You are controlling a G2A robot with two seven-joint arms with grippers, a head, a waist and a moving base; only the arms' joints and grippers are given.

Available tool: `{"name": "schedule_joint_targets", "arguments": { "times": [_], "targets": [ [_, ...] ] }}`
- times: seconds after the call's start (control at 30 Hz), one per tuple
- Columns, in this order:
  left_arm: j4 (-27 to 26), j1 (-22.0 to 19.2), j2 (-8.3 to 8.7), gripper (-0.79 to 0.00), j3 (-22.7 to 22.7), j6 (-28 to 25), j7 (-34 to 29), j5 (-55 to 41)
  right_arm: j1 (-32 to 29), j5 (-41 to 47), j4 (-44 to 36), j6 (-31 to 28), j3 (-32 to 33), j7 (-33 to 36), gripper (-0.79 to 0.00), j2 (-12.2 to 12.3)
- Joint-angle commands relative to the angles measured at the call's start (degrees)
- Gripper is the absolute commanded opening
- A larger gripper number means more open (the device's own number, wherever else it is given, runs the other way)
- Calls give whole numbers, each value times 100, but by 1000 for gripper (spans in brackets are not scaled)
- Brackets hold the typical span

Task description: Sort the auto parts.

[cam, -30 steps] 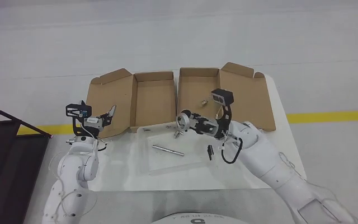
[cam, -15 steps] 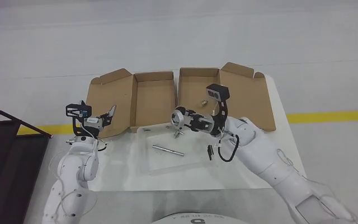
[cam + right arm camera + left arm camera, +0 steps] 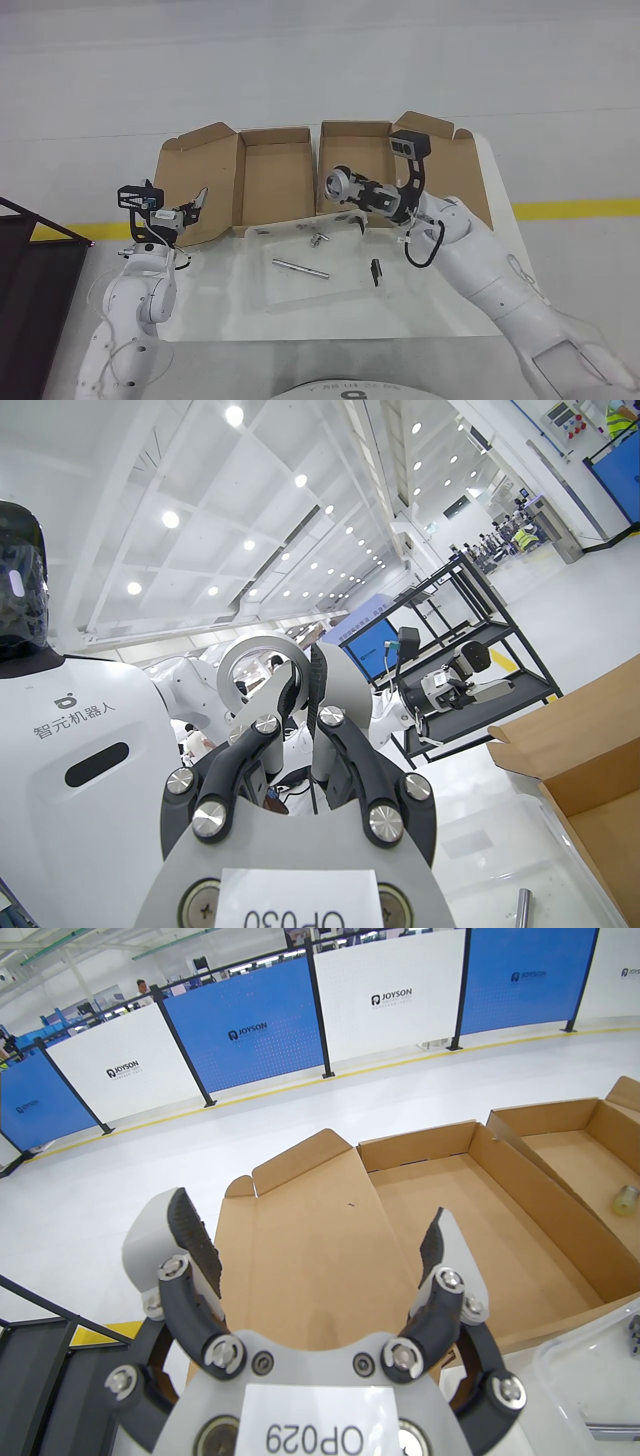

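My right gripper is shut on a shiny metal ring, held in the air over the near left part of the right cardboard box. In the right wrist view the ring is pinched through its rim between the fingers. My left gripper stands open with nothing in it over the left box's outer flap; its pads are spread wide. A clear tray holds a metal rod, a black part and a small metal fitting.
The left cardboard box lies open beside the right one. A pale yellow cylinder sits in the right box. A black rack stands off the table's left edge. The table's near strip is bare.
My right gripper has carried the ring up and away from the tray's far edge, back over the right box. The left arm has kept still.
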Motion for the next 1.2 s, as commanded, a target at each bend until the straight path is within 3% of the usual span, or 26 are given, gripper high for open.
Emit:
{"name": "schedule_joint_targets", "arguments": {
  "times": [0.0, 0.3, 0.4, 0.57, 0.67, 0.77, 1.07, 1.17],
  "targets": [
    [0, 0, 0, 0, 0, 0, 0, 0, 0, 0, 0, 1, 0, 1, -785, 0],
    [0, 0, 0, 0, 0, 0, 0, 0, 0, 0, 0, 1, 0, 1, -785, 0],
    [0, 0, 0, 0, 0, 0, 0, 0, 6, -1058, -29, 236, 192, -548, -785, -14],
    [0, 0, 0, 0, 0, 0, 0, 0, -223, -2832, -388, 939, 525, -2065, -785, -73],
    [0, 0, 0, 0, 0, 0, 0, 0, -512, -4204, -703, 1783, 866, -3247, -785, -80],
    [0, 0, 0, 0, 0, 0, 0, 0, -796, -4835, -963, 2522, 1023, -4119, -785, -104],
    [0, 0, 0, 0, 0, 0, 0, 0, -1151, -5531, -1287, 3150, 1101, -4492, -785, -128],
    [0, 0, 0, 0, 0, 0, 0, 0, -1104, -5861, -1073, 3770, 1133, -4586, -785, -150]
  ]
}}
